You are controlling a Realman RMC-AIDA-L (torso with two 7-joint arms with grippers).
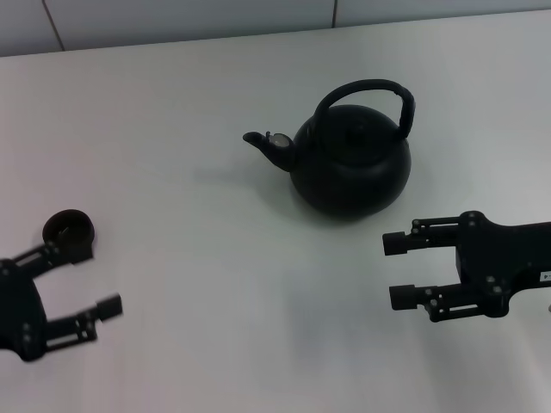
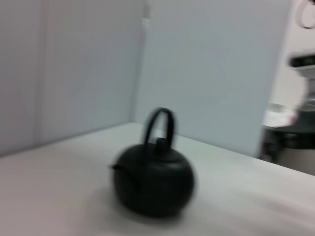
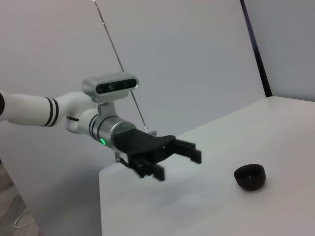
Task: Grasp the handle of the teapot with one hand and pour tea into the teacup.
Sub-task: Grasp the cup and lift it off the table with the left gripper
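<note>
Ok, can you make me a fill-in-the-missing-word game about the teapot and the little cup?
1. The teapot has its spout pointing toward the robot's ____ side.
2. The teacup sits next to the ____ gripper.
3. The handle is held by ____ gripper.
4. The right gripper has its fingers ____.

Missing words: left; left; neither; open

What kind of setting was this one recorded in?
Probably a lab or test room rather than a kitchen: a plain white table against bare pale wall panels, holding only the teapot and teacup. The left wrist view shows blurred equipment beyond the table.
</note>
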